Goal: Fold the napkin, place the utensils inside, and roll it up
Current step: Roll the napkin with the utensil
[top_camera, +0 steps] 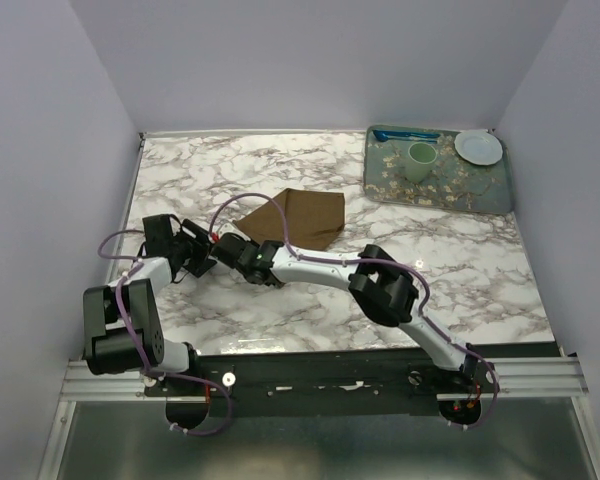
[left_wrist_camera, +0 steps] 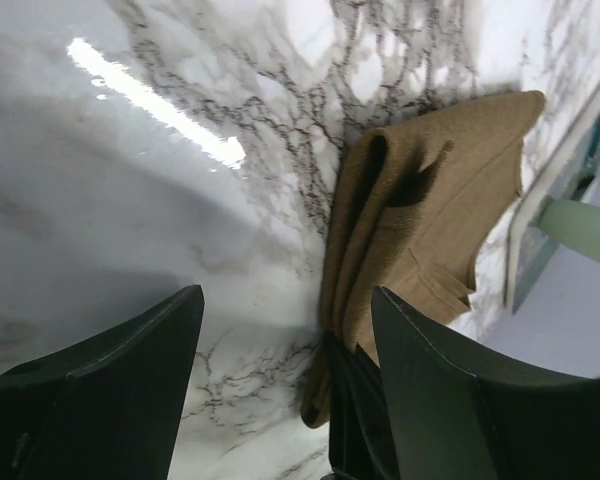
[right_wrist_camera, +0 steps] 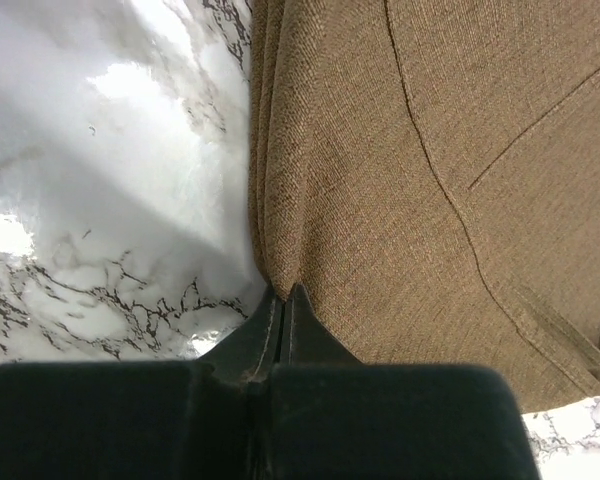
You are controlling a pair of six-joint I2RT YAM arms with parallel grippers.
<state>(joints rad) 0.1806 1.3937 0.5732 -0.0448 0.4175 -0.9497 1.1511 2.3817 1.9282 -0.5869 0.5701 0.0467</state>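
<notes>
Left arm (top_camera: 130, 320), nearest, reached over the worktop (top_camera: 460, 270); left gripper (left_wrist_camera: 285, 310) jaws stood wide, holding nothing. Just right of it, right gripper (right_wrist_camera: 283, 298) jaws were pinched shut on the near-left corner of the folded brown napkin (top_camera: 302, 218), mid-worktop. Tray (top_camera: 460, 190) sat far right.

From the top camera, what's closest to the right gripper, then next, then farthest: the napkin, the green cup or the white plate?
1. napkin, pinched in the right gripper.
2. green cup, middle of the tray.
3. white plate, tray's far right corner.
</notes>
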